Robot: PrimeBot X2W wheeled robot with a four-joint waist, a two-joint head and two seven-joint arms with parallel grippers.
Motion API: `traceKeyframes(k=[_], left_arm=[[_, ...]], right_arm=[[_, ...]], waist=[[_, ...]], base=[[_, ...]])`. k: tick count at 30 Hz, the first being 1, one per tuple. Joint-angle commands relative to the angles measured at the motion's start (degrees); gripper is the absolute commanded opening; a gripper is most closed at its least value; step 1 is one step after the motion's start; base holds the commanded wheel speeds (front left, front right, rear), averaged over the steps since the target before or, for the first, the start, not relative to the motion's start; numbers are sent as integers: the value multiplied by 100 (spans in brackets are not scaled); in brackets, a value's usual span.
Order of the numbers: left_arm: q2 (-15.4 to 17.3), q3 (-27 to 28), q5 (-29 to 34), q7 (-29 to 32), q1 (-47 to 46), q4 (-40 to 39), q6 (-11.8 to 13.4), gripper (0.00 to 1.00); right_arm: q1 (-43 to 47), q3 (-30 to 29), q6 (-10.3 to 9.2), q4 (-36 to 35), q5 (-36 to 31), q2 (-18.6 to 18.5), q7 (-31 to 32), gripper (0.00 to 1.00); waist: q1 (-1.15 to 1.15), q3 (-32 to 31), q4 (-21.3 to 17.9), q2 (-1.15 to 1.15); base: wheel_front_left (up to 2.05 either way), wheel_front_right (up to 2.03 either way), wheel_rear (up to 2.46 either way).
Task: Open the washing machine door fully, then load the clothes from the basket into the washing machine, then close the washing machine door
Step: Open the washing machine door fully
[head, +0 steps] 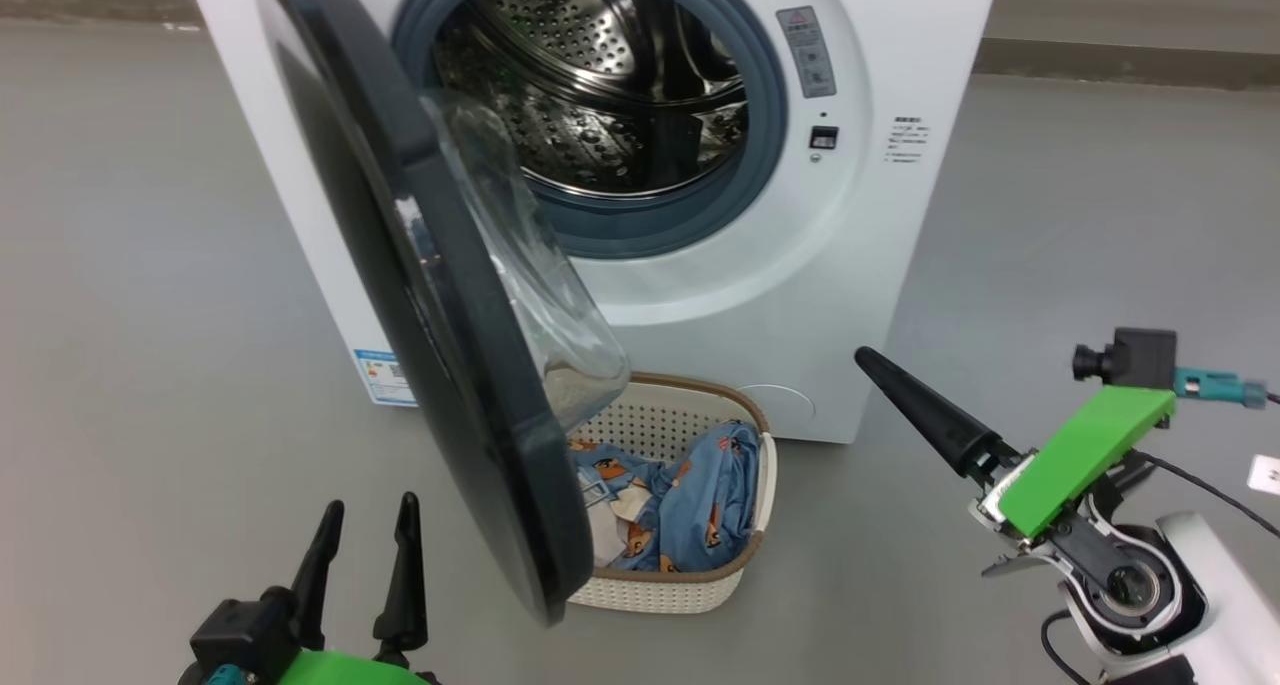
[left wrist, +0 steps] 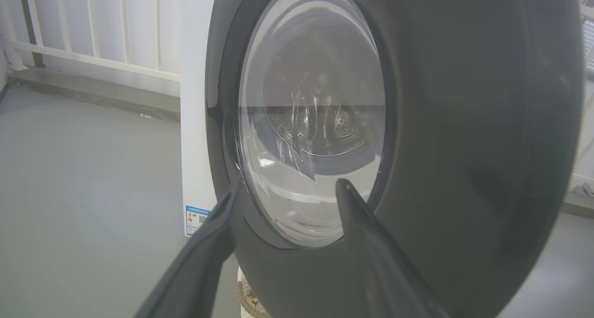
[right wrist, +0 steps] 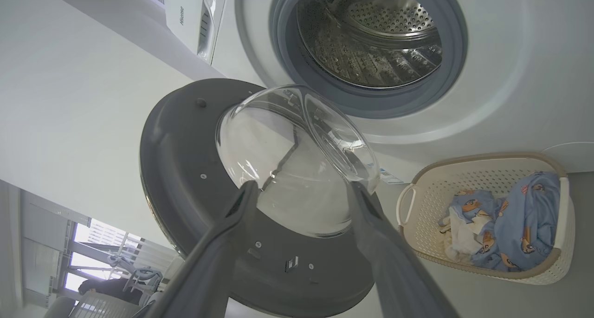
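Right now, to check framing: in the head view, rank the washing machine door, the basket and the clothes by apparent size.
1. washing machine door, though nearness to the camera inflates it.
2. basket.
3. clothes, lying inside it.

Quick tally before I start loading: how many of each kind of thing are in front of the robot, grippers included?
washing machine: 1
door, open: 1
basket: 1
heap of clothes, pieces uncountable: 1
grippers, left gripper and right gripper, both open: 2
Total: 6
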Motion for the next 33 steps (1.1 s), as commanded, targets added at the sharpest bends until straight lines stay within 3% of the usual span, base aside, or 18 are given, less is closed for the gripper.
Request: traceKeyframes(k=[1,10,21,33], left_arm=[[72,184,6,-37,-156,-178,7,100],[76,246,8,-37,-130,-257,38,100],[57,293,10,-37,-31,-400,98,100],[49,347,18,-37,83,-529,127,100]], right_arm=[[7,116,28,-216,-183,-88,-169,100],[341,462,28,-497,-1190,-385,-1560,100],[471,624,28,-172,-2478,-832,-3211,100],[496,287,28,722,-3698,-677,-3664,100]], waist=[[0,22,-119,0],[0,50,-480,0],[0,88,-735,0],[0,79,-902,0]], base=[[0,0,0],[0,0,0],[0,0,0],[0,0,0]])
